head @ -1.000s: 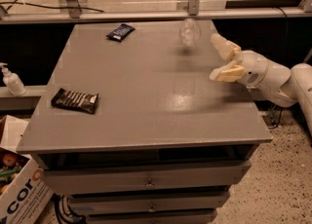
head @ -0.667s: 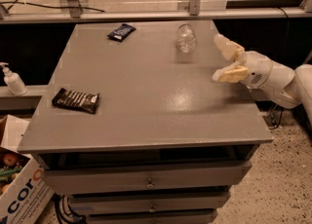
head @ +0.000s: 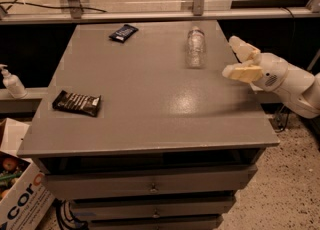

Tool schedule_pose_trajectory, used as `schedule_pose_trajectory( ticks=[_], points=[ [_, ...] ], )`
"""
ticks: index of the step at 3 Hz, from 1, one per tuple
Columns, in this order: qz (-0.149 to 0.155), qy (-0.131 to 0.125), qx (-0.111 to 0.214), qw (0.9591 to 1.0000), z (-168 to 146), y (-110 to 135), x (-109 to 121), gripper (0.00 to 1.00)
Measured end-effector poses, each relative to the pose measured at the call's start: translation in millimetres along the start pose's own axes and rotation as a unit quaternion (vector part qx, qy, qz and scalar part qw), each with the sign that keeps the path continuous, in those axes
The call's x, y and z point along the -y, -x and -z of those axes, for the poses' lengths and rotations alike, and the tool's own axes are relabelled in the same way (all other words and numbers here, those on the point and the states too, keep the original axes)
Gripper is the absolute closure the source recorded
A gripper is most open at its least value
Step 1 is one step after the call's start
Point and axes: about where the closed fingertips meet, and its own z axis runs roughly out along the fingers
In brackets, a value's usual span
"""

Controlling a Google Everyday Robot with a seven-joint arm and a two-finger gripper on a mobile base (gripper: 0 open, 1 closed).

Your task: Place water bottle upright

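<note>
The water bottle (head: 195, 47), clear ribbed plastic with a white cap, is on the grey table (head: 150, 104) at the back right. Its cap end points away from me. It is lying down. My gripper (head: 235, 60) hovers over the table's right edge, just right of the bottle and a little nearer to me. Its cream fingers (head: 243, 49) are spread open and hold nothing. There is a clear gap between gripper and bottle.
A dark snack bar (head: 77, 103) lies at the table's left. A small black packet (head: 123, 32) lies at the back. A white pump bottle (head: 11, 81) stands on a ledge at the far left. A cardboard box (head: 20, 194) is on the floor at lower left.
The bottle's image has shifted a little down and towards me and is no longer blurred. The gripper has stayed open in about the same place.
</note>
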Motion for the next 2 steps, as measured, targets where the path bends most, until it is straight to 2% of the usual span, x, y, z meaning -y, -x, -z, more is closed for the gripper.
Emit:
schedule_pose_trajectory(
  ticks=[1, 2],
  points=[
    [-0.007, -0.048, -0.013, 0.9988, 10.2, 9.8, -1.6, 0.00],
    [-0.010, -0.095, -0.024, 0.9951, 13.6, 24.5, -9.5, 0.00]
  ],
)
